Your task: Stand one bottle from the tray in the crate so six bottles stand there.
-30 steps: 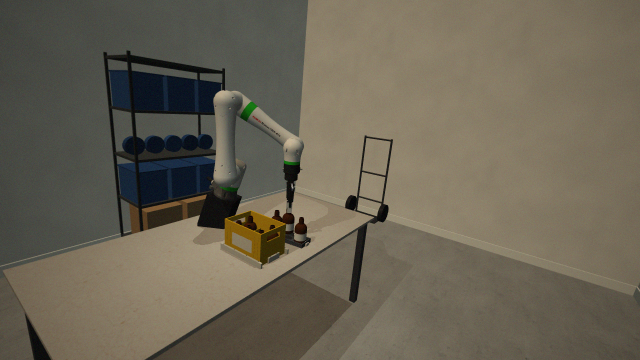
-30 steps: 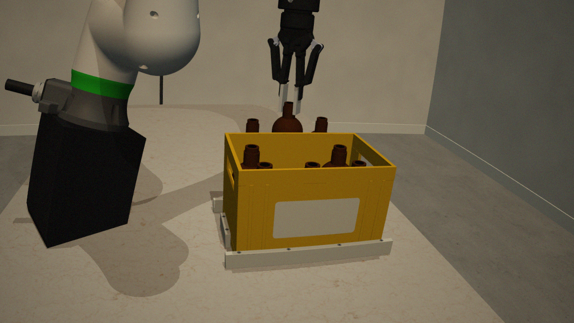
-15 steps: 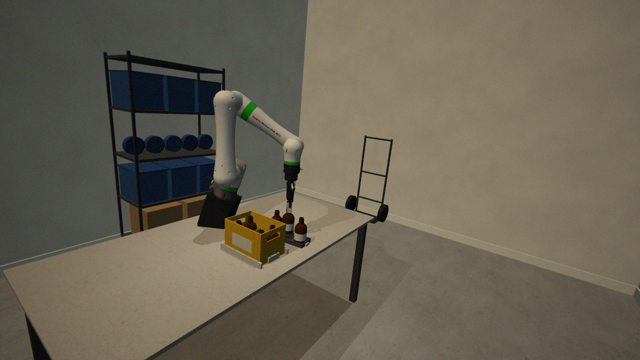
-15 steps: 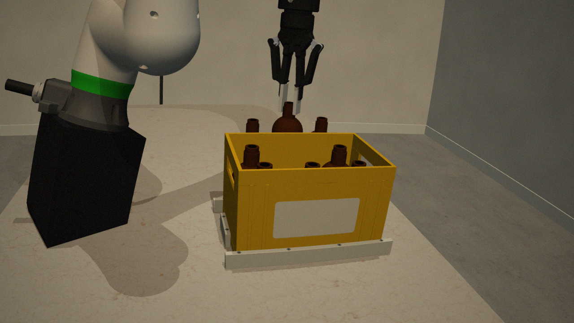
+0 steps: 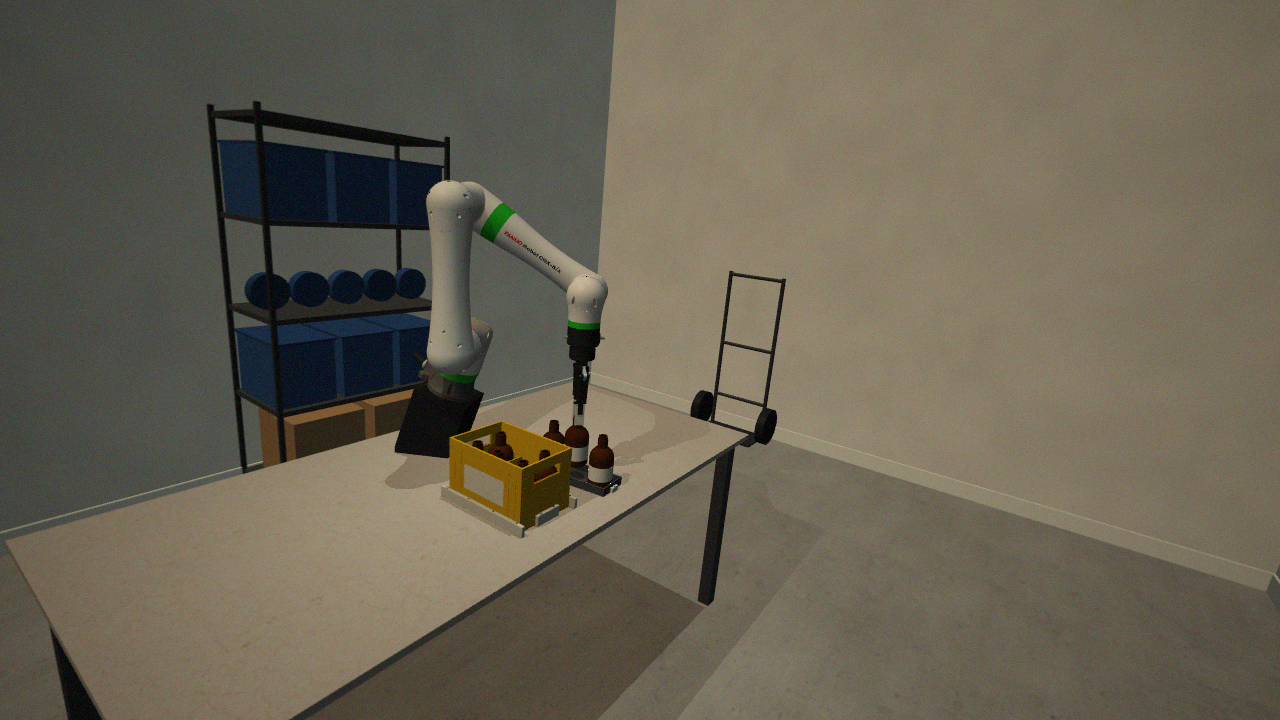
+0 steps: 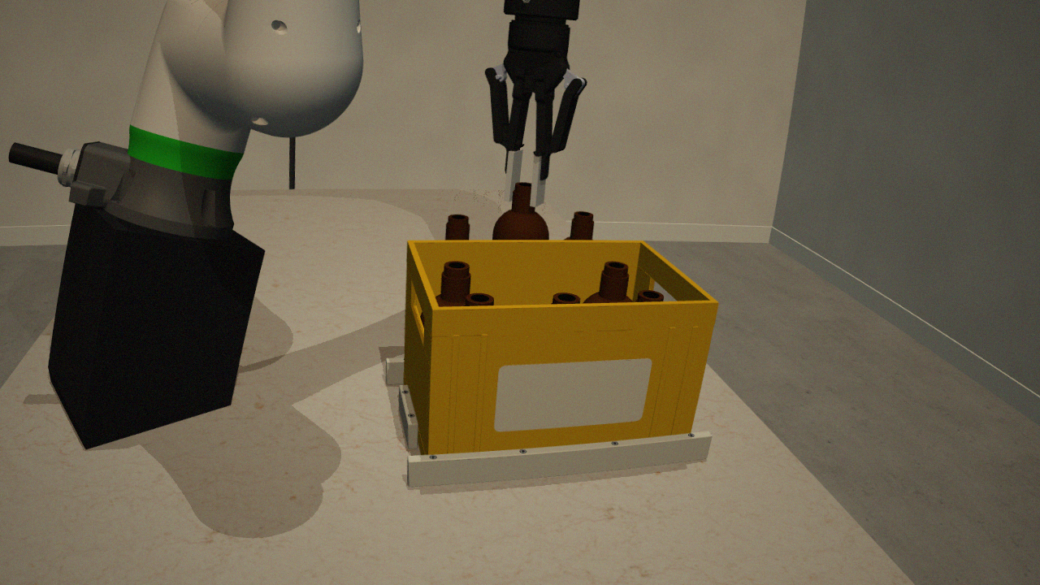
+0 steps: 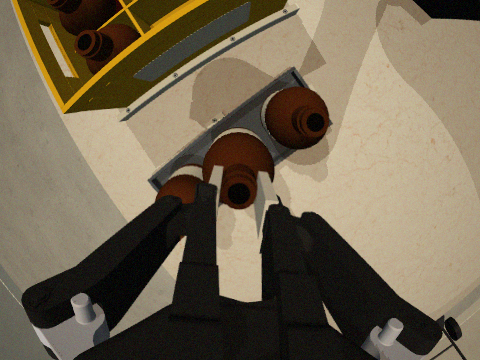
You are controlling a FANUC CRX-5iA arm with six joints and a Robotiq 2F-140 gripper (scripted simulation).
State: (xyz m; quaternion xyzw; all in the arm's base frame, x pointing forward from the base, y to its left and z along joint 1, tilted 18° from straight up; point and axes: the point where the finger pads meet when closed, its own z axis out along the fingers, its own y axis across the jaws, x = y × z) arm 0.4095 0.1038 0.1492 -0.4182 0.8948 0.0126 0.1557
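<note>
Fingers: the pair (image 5: 579, 414) (image 6: 513, 174) (image 7: 267, 192) is pinching the neck of the middle bottle (image 5: 577, 435) (image 6: 520, 223) (image 7: 237, 150), one pad on each side.
Middle bottle: roughly upright, over the middle of the tray (image 5: 610, 489) (image 7: 232, 120) and higher than its two neighbours; its base is hidden from me.
Tray: dark and lying flat on the surface (image 5: 268, 573) (image 6: 582, 538) (image 7: 390, 110), just beside the crate.
Neighbours: the table-edge bottle (image 5: 601, 456) (image 6: 582, 227) (image 7: 175, 190) and the base-side bottle (image 5: 554, 432) (image 6: 457, 227) (image 7: 295, 117) both stand upright, one at each end of the tray.
Crate: the yellow crate (image 5: 541, 492) (image 6: 567, 338) (image 7: 100, 90) sits level on the surface, with pale rails (image 5: 483, 513) (image 6: 560, 459) (image 7: 205, 56) along its foot.
Crate bottles: I can count five brown necks inside, all upright.
Arm: it stands on a black pedestal (image 5: 434, 425) (image 6: 145, 327) and reaches across with the fingers pointing down.
Room: a shelf unit (image 5: 261, 179) with blue boxes and round blue items stands behind the arm; a hand truck (image 5: 747, 346) stands beyond the far end of the table.
</note>
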